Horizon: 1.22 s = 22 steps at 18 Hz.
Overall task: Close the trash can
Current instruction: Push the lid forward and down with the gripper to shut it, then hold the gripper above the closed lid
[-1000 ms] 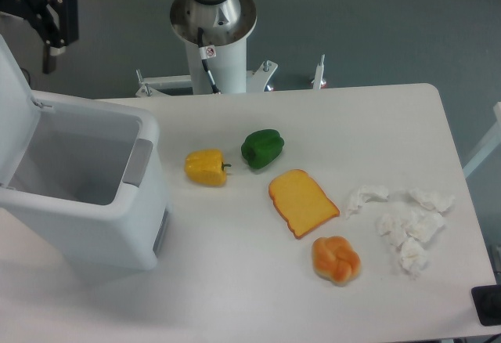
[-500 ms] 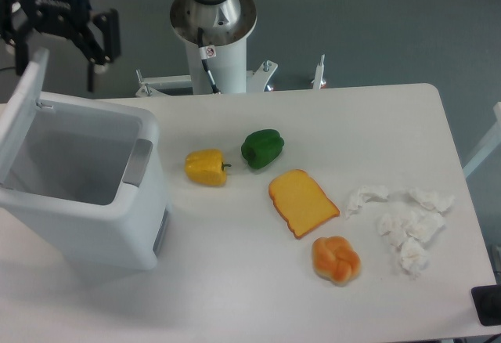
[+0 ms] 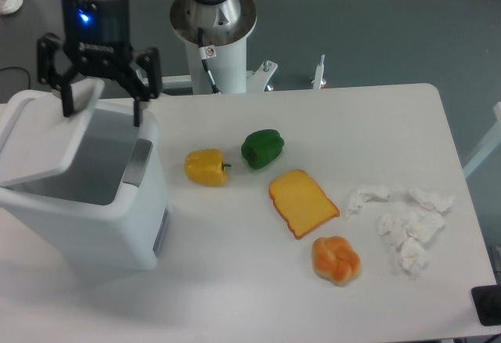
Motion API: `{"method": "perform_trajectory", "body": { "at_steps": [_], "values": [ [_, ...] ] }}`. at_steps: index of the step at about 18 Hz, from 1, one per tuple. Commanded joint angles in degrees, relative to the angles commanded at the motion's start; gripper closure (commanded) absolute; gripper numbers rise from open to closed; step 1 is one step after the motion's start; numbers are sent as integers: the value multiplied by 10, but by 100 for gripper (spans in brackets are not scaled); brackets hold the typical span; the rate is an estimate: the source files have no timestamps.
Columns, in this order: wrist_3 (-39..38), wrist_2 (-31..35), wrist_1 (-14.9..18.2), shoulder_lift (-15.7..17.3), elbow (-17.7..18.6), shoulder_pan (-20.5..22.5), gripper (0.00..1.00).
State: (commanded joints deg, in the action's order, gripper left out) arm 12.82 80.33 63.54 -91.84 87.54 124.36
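The trash can (image 3: 117,225) is a large white boxy bin at the left of the table, with a grey front latch panel (image 3: 138,162). Its flat white lid (image 3: 43,141) is tilted about halfway down over the opening, hinged at the far left side. My gripper (image 3: 102,113) hangs over the bin's back edge with its fingers (image 3: 138,110) spread open. The left finger is at the raised edge of the lid and seems to press on it. The gripper holds nothing.
On the table to the right of the bin lie a yellow pepper (image 3: 206,167), a green pepper (image 3: 261,148), a slice of toast (image 3: 302,202), a bread roll (image 3: 337,259) and several crumpled tissues (image 3: 403,225). The arm's base (image 3: 213,30) stands behind the table.
The gripper has moved right and down from the top left corner to over the bin. The lid has swung from nearly upright to about half closed.
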Motion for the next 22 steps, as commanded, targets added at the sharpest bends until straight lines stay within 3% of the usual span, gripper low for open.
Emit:
{"method": "perform_trajectory", "body": {
  "at_steps": [22],
  "values": [
    [6,18,-16,-40,18,4,0]
  ]
}}
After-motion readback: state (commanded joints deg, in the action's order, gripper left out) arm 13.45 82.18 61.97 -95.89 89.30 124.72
